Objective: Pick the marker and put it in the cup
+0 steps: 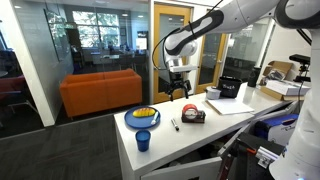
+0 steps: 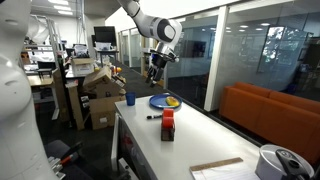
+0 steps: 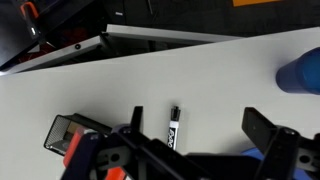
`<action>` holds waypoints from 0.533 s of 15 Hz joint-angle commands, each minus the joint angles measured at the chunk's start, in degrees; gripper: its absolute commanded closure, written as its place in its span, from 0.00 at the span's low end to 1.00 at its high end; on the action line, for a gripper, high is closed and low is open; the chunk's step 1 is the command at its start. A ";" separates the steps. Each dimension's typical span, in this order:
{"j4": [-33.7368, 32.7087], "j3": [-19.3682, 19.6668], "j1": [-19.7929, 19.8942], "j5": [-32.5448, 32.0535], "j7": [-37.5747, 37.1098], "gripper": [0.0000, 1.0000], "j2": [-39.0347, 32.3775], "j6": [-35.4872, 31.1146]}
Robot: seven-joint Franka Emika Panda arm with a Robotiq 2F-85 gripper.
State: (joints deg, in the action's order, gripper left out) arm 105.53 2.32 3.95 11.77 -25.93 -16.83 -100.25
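The black marker (image 1: 175, 124) lies flat on the white table (image 1: 225, 125) between the blue cup and a red-and-black object. It also shows in an exterior view (image 2: 153, 117) and in the wrist view (image 3: 173, 127). The small blue cup (image 1: 143, 141) stands upright near the table's end, seen in both exterior views (image 2: 130, 99) and at the right edge of the wrist view (image 3: 300, 72). My gripper (image 1: 178, 90) hangs open and empty well above the table (image 2: 154, 72). In the wrist view the marker lies between the fingers (image 3: 200, 125), nearer one finger.
A wide blue plate with yellow contents (image 1: 142, 117) sits beside the cup (image 2: 164, 101). A chunky red-and-black object (image 1: 193, 115) stands close to the marker (image 3: 75, 135). Papers and a black box (image 1: 231, 88) lie at the table's other end. An orange sofa (image 1: 100, 92) stands behind.
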 commanded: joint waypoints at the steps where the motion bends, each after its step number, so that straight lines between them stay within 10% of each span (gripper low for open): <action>1: 1.68 0.83 -1.16 2.29 -1.55 0.00 -0.57 -4.77; 8: 8.42 0.96 -1.79 3.06 -1.53 0.00 -2.10 -21.74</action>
State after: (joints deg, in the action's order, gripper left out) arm 111.39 2.42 2.72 13.03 -27.18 -19.38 -117.04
